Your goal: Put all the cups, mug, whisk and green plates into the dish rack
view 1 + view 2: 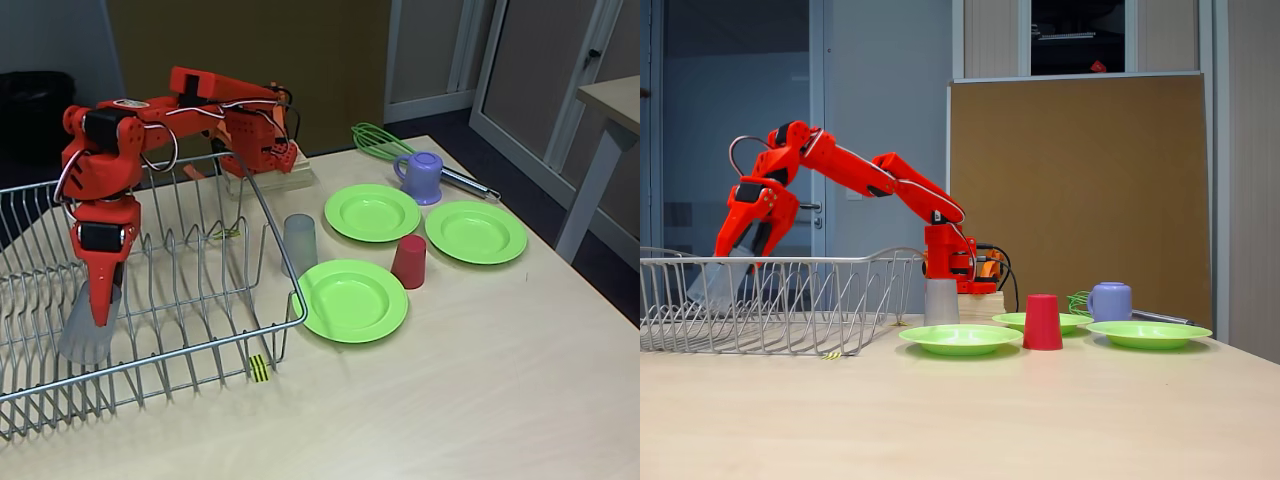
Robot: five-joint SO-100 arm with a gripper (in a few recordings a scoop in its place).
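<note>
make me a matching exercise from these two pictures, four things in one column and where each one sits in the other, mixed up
Things
1. translucent grey plastic tumbler in the orange gripper
2. short opaque red plastic tumbler
3. lilac-purple plastic mug with a side handle
4. second translucent grey plastic tumbler

Places
A. on the table beside the whisk with green wire loops
B. inside the silver wire dish rack
C. on the table just outside the rack's right end, as a fixed view shows it
D. on the table among the three round lime-green plastic plates

Pairs: 1-B, 2-D, 3-A, 4-C
</note>
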